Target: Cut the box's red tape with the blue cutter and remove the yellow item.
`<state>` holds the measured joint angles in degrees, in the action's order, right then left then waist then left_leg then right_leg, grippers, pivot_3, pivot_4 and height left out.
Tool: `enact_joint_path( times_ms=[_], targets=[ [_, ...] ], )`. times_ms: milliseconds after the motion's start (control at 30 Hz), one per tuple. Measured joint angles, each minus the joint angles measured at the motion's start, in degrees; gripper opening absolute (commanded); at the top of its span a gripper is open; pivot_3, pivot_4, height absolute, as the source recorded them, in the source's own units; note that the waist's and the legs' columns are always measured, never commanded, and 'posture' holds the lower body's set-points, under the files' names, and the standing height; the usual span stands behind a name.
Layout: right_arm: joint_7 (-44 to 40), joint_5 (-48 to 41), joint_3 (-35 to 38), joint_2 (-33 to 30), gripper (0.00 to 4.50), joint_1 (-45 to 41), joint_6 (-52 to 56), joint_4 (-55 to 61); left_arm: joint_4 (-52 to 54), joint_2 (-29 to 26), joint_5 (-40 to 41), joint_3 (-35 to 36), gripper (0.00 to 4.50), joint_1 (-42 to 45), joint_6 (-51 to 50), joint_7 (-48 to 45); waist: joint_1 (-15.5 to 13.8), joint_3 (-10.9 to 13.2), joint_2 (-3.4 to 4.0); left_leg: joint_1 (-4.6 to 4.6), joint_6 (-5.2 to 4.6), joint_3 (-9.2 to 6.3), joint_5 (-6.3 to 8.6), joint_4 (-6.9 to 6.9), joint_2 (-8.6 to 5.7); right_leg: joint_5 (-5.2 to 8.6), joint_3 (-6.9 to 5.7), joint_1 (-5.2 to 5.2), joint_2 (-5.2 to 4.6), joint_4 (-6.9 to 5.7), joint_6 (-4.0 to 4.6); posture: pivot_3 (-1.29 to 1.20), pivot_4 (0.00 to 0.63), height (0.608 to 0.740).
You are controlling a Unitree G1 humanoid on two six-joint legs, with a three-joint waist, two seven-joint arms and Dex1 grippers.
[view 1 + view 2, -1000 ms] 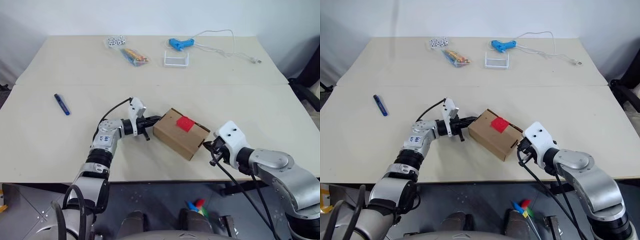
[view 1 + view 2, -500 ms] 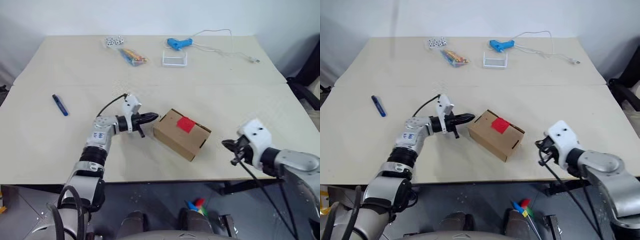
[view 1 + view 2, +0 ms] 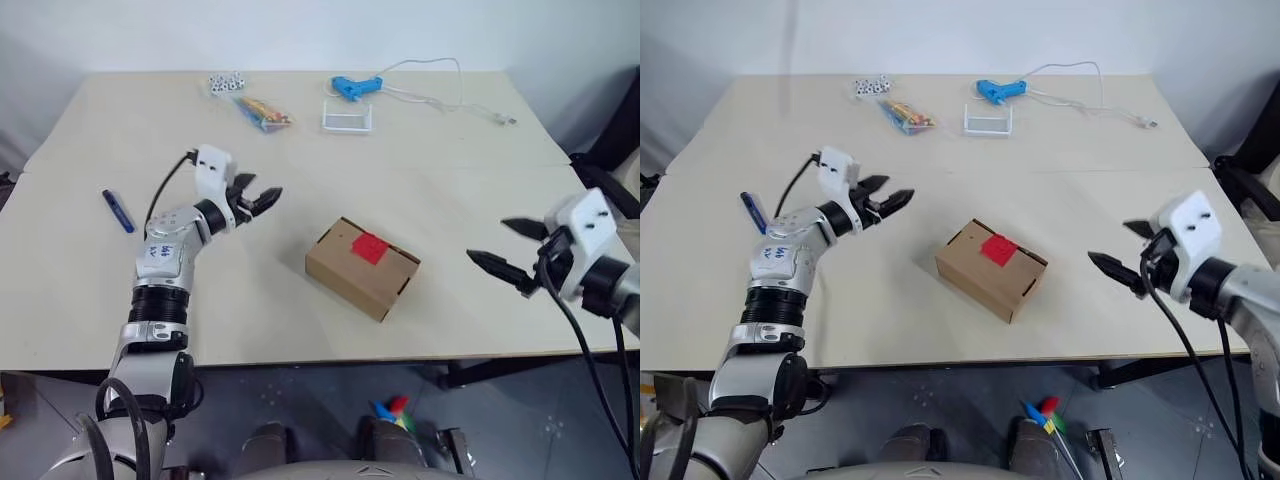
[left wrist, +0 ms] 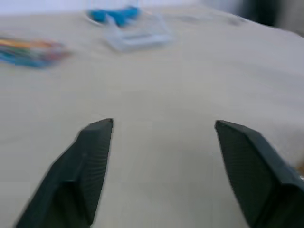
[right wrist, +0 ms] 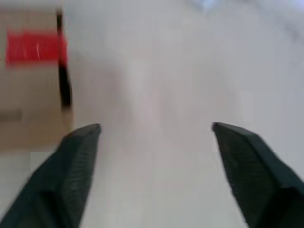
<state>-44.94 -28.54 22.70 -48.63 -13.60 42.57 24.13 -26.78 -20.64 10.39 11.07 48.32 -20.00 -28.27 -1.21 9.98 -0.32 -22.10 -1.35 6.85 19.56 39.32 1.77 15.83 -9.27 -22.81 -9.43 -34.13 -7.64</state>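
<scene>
Table (image 3: 420, 190) bearing one box (image 3: 360, 270), one patch of red tape (image 3: 370, 247), one blue cutter (image 3: 117, 209), one light blue glue gun (image 3: 358, 86) with one white cord (image 3: 445, 95), one clear tray (image 3: 348, 120) and one bag of coloured sticks (image 3: 262, 112) beside a cluster of small white pieces (image 3: 228, 82). Two grippers are hanging above the table with their fingers spread wide, neither one holding anything.

The box is lying between the two grippers, apart from both, with its flaps closed and the red tape sitting across its top face. The left gripper (image 3: 262, 197) is hovering just to the box's far left; the blue cutter is lying farther out on that gripper's left side, near its forearm. In the right eye view the forearm is partly covering the cutter. The right gripper (image 3: 513, 247) is hovering well to the right of the box, pointing toward it.

The yellow item cannot be made out. The left wrist view is showing the glue gun, tray and sticks as blurred shapes beyond its fingers (image 4: 90, 156). The right wrist view is showing the box edge and tape, blurred and cut off at the frame.
</scene>
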Motion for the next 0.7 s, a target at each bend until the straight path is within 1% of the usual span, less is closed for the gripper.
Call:
enact_joint_path(
  times_ms=[100,200,300,400,500,600,700],
  targets=[
    [-1.36,-4.49,-3.60,3.68,4.50,-8.32,-0.28,-1.41,1.01,1.15,-3.25,3.59,4.46,0.21,0.90,15.73,0.00,0.01,-0.03,0.01,0.00,-0.09,0.00,0.05,0.00,-0.02,0.02,0.02,0.00,-0.01,-0.03,0.00,0.150,0.740],
    [-4.25,-4.96,-8.28,6.20,4.50,-13.08,-3.79,-3.44,1.08,1.86,-8.37,4.83,4.46,0.64,0.81,31.15,-0.01,0.04,-0.07,-0.01,0.00,-0.06,0.00,0.08,-0.01,-0.03,0.00,0.03,0.00,-0.03,-0.05,0.00,0.150,0.740],
    [-7.24,-4.65,-12.00,6.26,4.50,-14.75,-6.33,-6.30,1.08,2.02,-9.83,7.29,4.46,0.60,1.50,40.33,-0.36,0.06,-0.12,-0.08,-0.02,-0.15,0.01,0.09,-0.03,-0.06,-0.04,0.03,-0.01,-0.04,-0.11,0.00,0.150,0.740],
    [-9.08,-4.56,-14.38,6.44,4.50,-16.57,-7.60,-8.38,1.03,2.77,-11.66,9.82,4.46,0.57,4.67,50.44,-0.33,0.06,-0.12,-0.10,-0.04,-0.15,0.02,0.09,-0.04,-0.09,-0.03,0.03,-0.01,-0.01,-0.16,0.00,0.150,0.740],
    [-10.32,-4.51,-15.92,6.49,4.50,-18.28,-8.77,-9.23,0.08,3.69,-11.44,12.10,4.46,1.00,3.34,56.35,-0.31,0.06,-0.12,-0.09,-0.03,-0.15,0.02,0.10,-0.04,-0.09,-0.05,0.03,-0.01,-0.03,-0.16,0.00,0.150,0.740],
    [-10.84,-4.15,-16.84,6.50,4.50,-18.86,-9.07,-10.21,-3.47,3.69,-9.57,14.48,4.46,2.76,-0.93,58.73,-0.25,0.06,-0.15,-0.09,-0.03,-0.13,0.02,0.12,-0.04,-0.09,-0.04,0.03,-0.01,-0.04,-0.16,0.00,0.150,0.740],
    [-11.03,-4.16,-17.41,6.50,4.50,-18.84,-9.06,-10.66,-7.60,2.41,-8.14,15.54,4.46,4.12,-2.83,59.04,-0.13,0.06,-0.15,-0.09,-0.03,-0.13,0.01,0.11,-0.04,-0.09,-0.05,0.02,0.00,-0.03,-0.16,0.00,0.150,0.740]
  ],
)
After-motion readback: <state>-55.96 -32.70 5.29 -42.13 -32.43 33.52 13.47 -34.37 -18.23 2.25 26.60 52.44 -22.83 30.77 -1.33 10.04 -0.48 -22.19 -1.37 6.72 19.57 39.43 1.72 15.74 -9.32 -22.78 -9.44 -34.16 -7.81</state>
